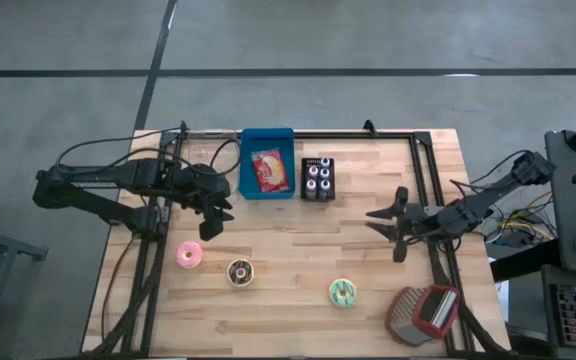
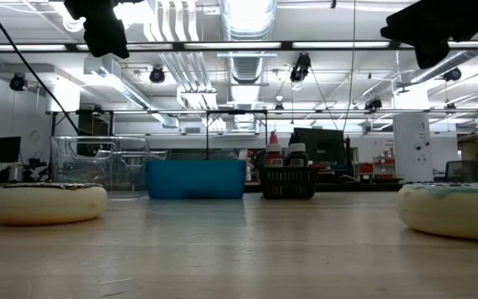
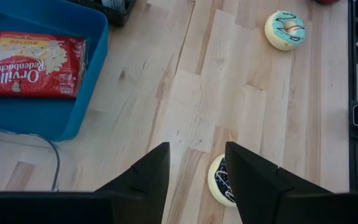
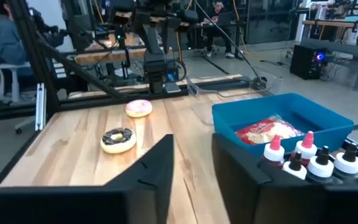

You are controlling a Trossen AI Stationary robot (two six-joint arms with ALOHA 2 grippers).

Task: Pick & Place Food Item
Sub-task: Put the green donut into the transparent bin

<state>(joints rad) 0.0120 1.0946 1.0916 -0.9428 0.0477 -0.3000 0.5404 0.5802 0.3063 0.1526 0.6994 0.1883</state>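
Three toy donuts lie flat on the wooden table: a pink one, a cream one with dark icing and a mint one. A red popcorn packet lies inside the blue bin at the far middle. My left gripper hangs open above the table, between the bin and the dark-iced donut, with nothing between its fingers. My right gripper is held level over the table's right part, pointing left. It is open with a narrow gap and holds nothing.
A black caddy of small bottles stands right of the bin. A red and grey grater-like object lies at the near right corner. Black frame rails run along the table's left, far and right edges. Bare wood lies in the middle.
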